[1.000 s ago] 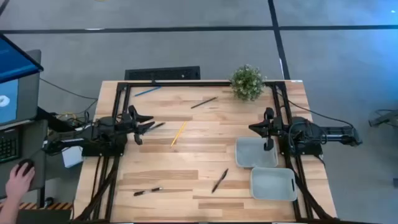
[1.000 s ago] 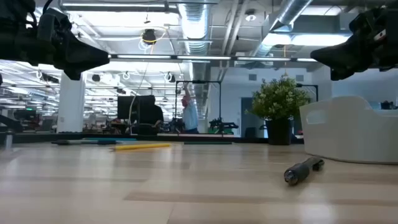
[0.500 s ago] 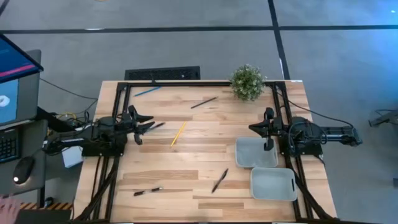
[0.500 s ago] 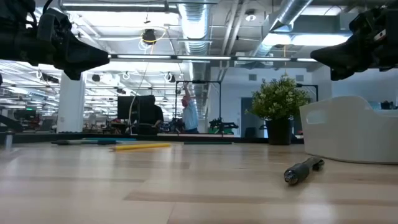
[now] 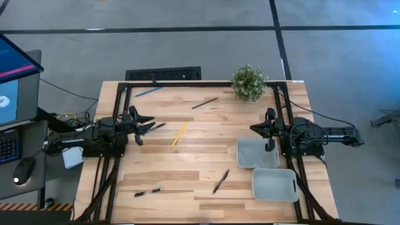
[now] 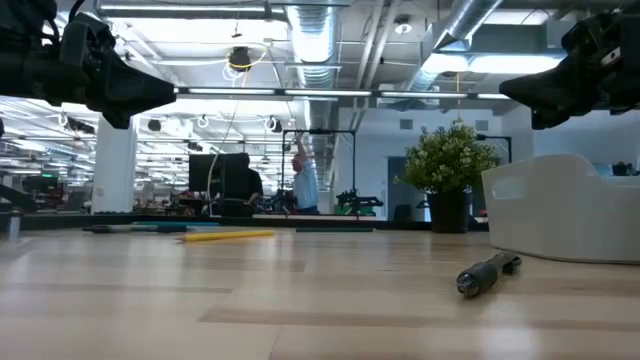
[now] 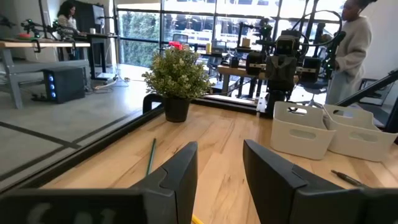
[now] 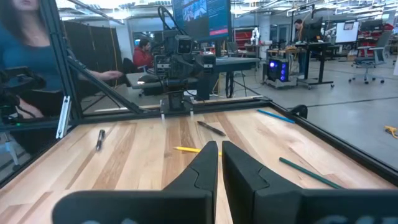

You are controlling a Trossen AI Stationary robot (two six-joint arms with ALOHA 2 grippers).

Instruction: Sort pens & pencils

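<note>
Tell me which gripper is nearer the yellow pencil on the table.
Left. The left gripper hovers to the left of the yellow pencil, toward the table's left edge. The right gripper waits farther off, by the trays on the opposite side.

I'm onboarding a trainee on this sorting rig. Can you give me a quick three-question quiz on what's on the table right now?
1. True or false: the yellow pencil lies inside one of the grey trays.
2. Which is open? A) the left end effector B) the right end effector
3. How many grey trays are there?

Key: 1 false, it lies on bare wood; 2 A; 3 two.
</note>
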